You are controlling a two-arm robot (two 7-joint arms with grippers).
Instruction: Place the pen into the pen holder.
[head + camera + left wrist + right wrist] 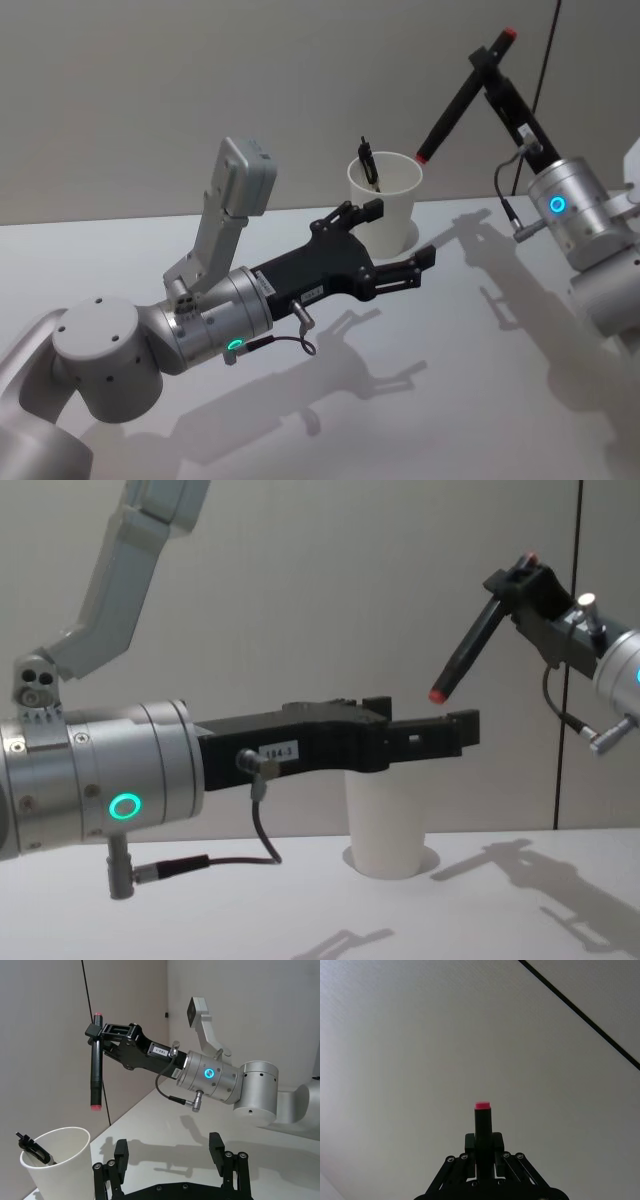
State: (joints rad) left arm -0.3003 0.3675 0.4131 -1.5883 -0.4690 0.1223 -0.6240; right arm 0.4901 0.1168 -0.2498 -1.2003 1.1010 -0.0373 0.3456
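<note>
- The left gripper (pixel 385 250) reaches forward over the table (pixel 480 400), with its fingers spread wide and nothing between them. In the head view one finger lies just beside the near wall of the pen holder (pixel 385 205); whether it touches the cup cannot be told.
- The pen holder is a white paper cup standing upright on the table, near the middle of the scene and just beyond the left gripper. A dark pen (pixel 368 162) already leans inside it, its clip end poking above the rim.
- The pen (pixel 462 97) to be placed is black with red at both ends. It hangs in the air above the cup and to its right, clear of the rim.
- The pen's long axis is tilted: the lower red tip points down and toward the cup, and the upper end leans away to the right, where it is clamped.
- The right gripper (pixel 492 62) is closed on the pen near that upper end, held high on the right of the scene.
- The right arm is the one that matters here. Judging by the views, the tip needs to travel left and down to reach the cup's mouth.
</note>
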